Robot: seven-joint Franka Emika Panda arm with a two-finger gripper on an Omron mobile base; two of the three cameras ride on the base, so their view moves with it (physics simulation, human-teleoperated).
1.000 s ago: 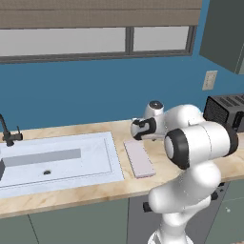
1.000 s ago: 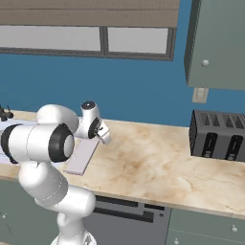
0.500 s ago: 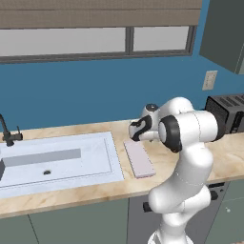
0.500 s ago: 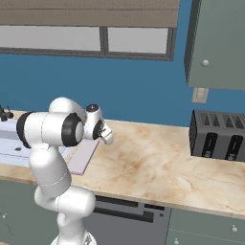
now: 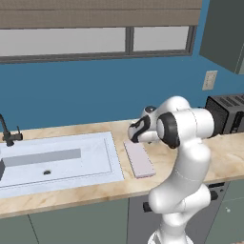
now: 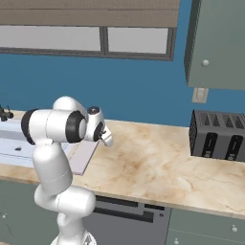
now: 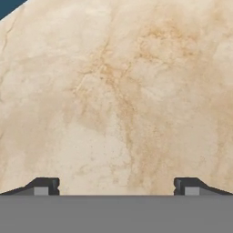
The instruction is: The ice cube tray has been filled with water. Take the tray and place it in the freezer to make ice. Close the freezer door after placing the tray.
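At the far left of the left base view, a dark tap (image 5: 6, 135) beside a big white sink (image 5: 102, 164) set in the sandy surface (image 5: 71, 193). Just right of the sink, lying flat near the middle: the pink ice cube tray (image 5: 139, 158), with nothing gripping it. Right above its far end, the claw (image 5: 134, 133), pointing down at the surface. Seen from the hand view, claw tips (image 7: 45, 186) far apart, nothing between them. At the far right, a black toaster (image 5: 228, 113) by the blue wall (image 5: 71, 95).
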